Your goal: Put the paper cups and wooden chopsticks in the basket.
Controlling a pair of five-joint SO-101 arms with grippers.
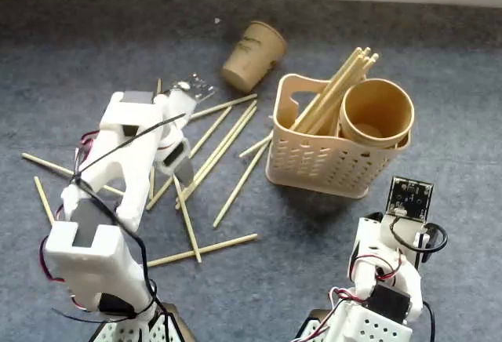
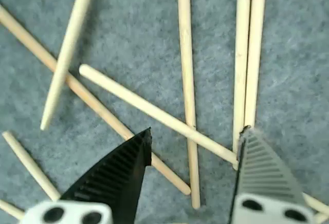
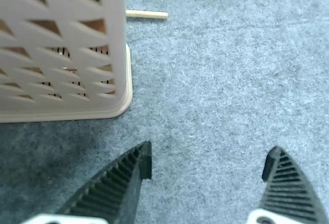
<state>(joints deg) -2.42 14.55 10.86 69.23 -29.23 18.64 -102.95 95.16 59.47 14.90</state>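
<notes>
A cream basket (image 1: 314, 165) stands right of centre, holding one paper cup (image 1: 376, 113) and a bundle of wooden chopsticks (image 1: 337, 91). A second paper cup (image 1: 252, 54) lies on its side behind the basket to the left. Several loose chopsticks (image 1: 223, 142) are scattered on the grey carpet. My left gripper (image 2: 196, 130) is open just above them, with a slanted chopstick (image 2: 154, 112) and a straight one (image 2: 186, 80) crossing between its fingers; in the high view it (image 1: 179, 161) points down into the pile. My right gripper (image 3: 211, 149) is open over bare carpet beside the basket's corner (image 3: 121, 54).
The right arm (image 1: 392, 263) sits at the near edge, in front of the basket. One chopstick end (image 3: 146, 14) pokes out beyond the basket. More sticks (image 1: 55, 168) lie at the far left. Bare carpet stretches right of the basket.
</notes>
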